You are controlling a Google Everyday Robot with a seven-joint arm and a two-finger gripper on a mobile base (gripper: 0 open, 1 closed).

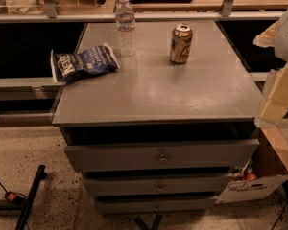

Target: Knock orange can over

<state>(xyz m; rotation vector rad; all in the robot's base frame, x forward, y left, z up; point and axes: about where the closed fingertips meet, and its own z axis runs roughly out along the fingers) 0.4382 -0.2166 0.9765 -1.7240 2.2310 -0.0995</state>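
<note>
Orange can stands upright toward the back of the grey table, somewhat right of centre, bottle and chip bag to its left. My gripper (pale, at the right edge) hangs off the table's side, well apart from it; its jaws are open.

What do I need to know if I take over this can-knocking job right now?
Gripper: at the right edge of view, by the cabinet's right side, well clear of the can.
Orange can: upright, back right of the gray cabinet top, apart from the water bottle to its left and the chip bag near the left edge.
Done: nothing yet; the can stands.
Left: reach the gripper across to the can and tip it over.
</note>
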